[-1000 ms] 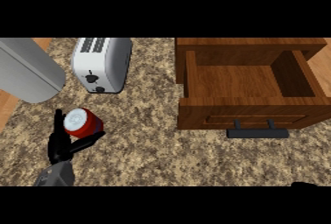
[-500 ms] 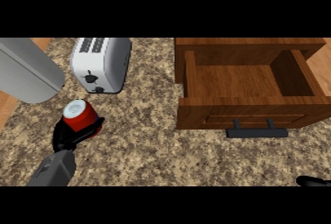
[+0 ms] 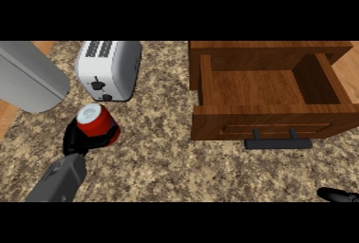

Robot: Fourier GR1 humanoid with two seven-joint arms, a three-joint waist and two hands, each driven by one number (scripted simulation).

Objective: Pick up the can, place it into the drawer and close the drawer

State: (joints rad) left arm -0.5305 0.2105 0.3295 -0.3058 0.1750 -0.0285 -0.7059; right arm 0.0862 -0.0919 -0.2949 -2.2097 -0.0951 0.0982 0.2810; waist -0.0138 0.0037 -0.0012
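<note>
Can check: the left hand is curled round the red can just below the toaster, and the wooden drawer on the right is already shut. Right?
Not quite. The head view shows the drawer pulled open, its inside bare. The rest holds: the left hand is curled round the red can, just below the toaster.

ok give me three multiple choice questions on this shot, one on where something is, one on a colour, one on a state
1. Where is the toaster?
A. inside the drawer
B. left of the drawer, behind the can
C. at the counter's front edge

2. What colour is the can's body?
A. red
B. green
C. blue

3. What state is the drawer in?
A. shut
B. open with the can inside
C. open with nothing in it

Answers:
1 B, it stands left of the drawer, beyond the can.
2 A, the body is red under a pale top, with the left hand curled round it.
3 C, bare wood shows inside and the handle sticks out in front.
</note>
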